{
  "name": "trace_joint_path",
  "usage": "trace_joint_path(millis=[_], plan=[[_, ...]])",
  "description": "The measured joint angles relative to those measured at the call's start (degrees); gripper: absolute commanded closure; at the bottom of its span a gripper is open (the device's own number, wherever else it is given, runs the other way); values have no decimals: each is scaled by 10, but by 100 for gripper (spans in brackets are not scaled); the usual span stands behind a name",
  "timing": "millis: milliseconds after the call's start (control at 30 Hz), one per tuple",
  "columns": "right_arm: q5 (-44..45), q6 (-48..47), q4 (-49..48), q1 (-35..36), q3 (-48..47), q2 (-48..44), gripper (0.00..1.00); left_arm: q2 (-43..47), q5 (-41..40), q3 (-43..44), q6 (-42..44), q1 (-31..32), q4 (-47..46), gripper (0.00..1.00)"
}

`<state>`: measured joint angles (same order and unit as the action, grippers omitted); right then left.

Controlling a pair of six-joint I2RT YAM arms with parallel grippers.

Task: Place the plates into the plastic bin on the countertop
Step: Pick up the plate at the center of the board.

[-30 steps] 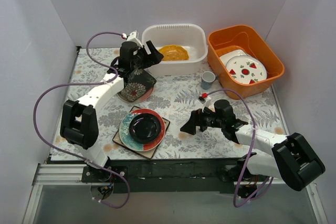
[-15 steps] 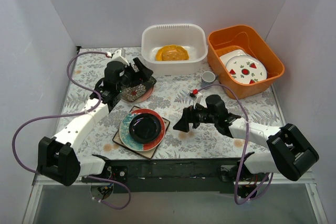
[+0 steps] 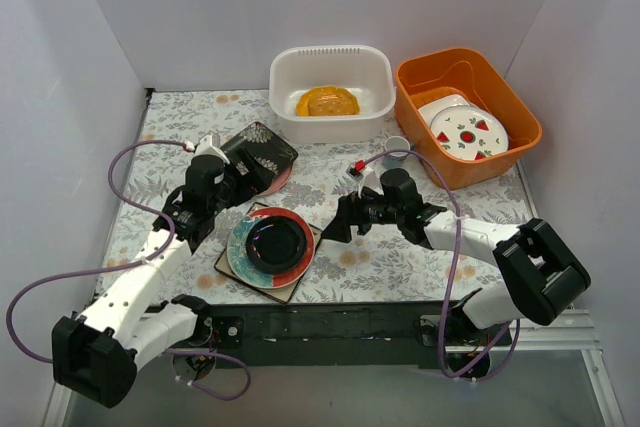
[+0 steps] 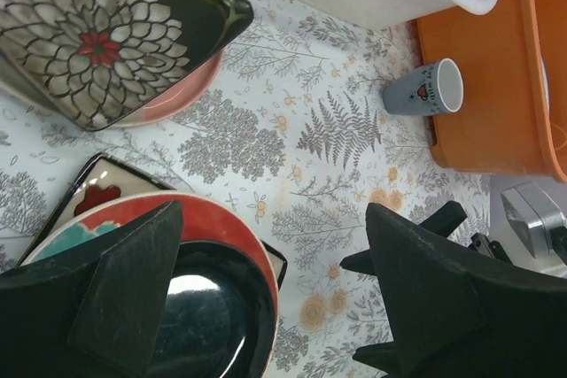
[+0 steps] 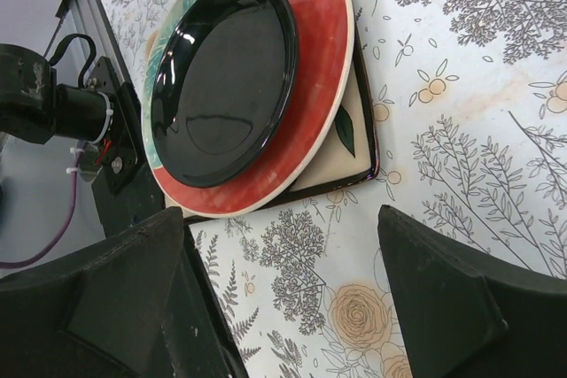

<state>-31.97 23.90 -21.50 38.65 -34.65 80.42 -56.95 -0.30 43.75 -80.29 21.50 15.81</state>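
While both arms hang low over the countertop (image 3: 350, 187), the thing to steer by is the stack near the front: a dark glossy round plate (image 3: 275, 242) sits in a red and teal round plate (image 3: 305, 247). That one rests on a cream square plate (image 5: 352, 143), whose corners stick out beneath. The stack's near corner comes close to the black front rail (image 3: 330, 322).

The left gripper (image 3: 240, 187) hovers at the stack's far-left edge, its jaws spread wide with nothing between them. The right gripper (image 3: 338, 225) is just to the right of the stack and points at its rim. Its jaws are fully apart and empty too.

Just beyond the stack on the left, a black flowered square plate (image 3: 258, 147) lies tilted on a pink round plate (image 4: 190, 95). Only a sliver of the pink rim shows under it.

Farther beyond the stack, against the back wall, stands the white plastic bin (image 3: 330, 127) with a yellow-orange plate (image 3: 327, 101) lying flat inside. A broad strip of bare leaf-printed surface runs between the stack and the bin's front wall.

Beyond and to the right of the stack is an orange tub (image 3: 405, 107) holding white plates with red fruit marks (image 3: 465, 132). A grey-blue cup (image 3: 397, 147) stands upright beside the tub's near-left corner.
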Motion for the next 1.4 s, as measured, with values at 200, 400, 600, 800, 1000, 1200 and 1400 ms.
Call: trace_joint_path(millis=[200, 400, 600, 800, 1000, 1200, 1400], plan=[[-4, 2, -1, 18, -16, 32, 6, 58, -25, -36, -23, 0, 41, 16], [1, 5, 3, 36, -38, 53, 12, 69, -34, -55, -31, 0, 47, 15], [25, 15, 16, 40, -53, 57, 30, 26, -22, -73, -30, 0, 27, 15], [38, 32, 23, 44, -65, 89, 44, -26, -6, -74, -19, 0, 11, 15], [40, 42, 39, 58, -96, 119, 46, -30, 3, -74, -9, 0, -3, 14], [45, 44, 54, 67, -133, 141, 51, -25, 14, -75, -5, 0, -4, 14], [49, 42, 74, 70, -169, 177, 61, 4, 17, -78, -6, 0, 7, 14]])
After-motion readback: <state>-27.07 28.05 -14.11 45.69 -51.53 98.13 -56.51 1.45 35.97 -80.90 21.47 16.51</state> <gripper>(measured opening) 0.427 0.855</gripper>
